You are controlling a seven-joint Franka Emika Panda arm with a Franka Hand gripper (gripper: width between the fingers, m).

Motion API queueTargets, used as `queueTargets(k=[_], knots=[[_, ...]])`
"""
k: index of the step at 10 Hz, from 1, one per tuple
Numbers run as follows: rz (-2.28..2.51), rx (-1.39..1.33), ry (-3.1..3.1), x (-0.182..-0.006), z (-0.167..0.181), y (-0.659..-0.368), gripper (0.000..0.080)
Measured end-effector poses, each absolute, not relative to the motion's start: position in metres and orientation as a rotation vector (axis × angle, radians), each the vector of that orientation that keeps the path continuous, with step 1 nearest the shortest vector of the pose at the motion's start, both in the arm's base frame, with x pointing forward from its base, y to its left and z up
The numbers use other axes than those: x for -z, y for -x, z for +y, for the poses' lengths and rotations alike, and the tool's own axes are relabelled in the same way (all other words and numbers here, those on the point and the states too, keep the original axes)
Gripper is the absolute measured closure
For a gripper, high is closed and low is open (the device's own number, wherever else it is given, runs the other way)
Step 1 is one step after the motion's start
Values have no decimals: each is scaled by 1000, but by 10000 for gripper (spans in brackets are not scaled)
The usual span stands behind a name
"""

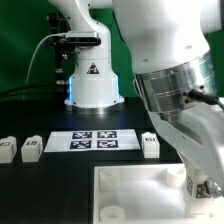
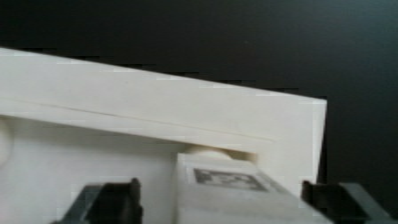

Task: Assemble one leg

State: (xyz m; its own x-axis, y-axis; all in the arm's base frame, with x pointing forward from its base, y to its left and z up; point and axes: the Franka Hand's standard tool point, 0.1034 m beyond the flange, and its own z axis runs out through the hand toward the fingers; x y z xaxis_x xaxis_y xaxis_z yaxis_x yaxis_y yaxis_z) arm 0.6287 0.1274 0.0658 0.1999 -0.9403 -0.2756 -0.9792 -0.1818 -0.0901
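In the wrist view a leg (image 2: 228, 185), a small white block with a black-and-white tag, stands at a corner of the large white plate (image 2: 107, 100), its round end at the plate's socket. My gripper (image 2: 222, 205) is open. Its dark fingers (image 2: 111, 205) stand on either side of the leg, with a gap on each side. In the exterior view the gripper (image 1: 203, 186) is low over the plate's (image 1: 125, 195) right part, and the arm hides most of it. Three more legs lie on the table: two at the exterior view's left (image 1: 5, 151) (image 1: 31, 148) and one at its right (image 1: 150, 144).
The marker board (image 1: 94, 141) lies flat behind the plate. The arm's white base (image 1: 92, 80) stands at the back centre. Cables run along the back left. The table top is black.
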Motion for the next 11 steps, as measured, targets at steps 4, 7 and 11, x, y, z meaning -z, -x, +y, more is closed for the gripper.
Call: queueTargets(k=[4,7,11], knots=[[1127,-167,2708,-73,130,-624,156],[603,-91,2930,-71,122,-624,150],[75,-6,3061,-74,125,-628,150]])
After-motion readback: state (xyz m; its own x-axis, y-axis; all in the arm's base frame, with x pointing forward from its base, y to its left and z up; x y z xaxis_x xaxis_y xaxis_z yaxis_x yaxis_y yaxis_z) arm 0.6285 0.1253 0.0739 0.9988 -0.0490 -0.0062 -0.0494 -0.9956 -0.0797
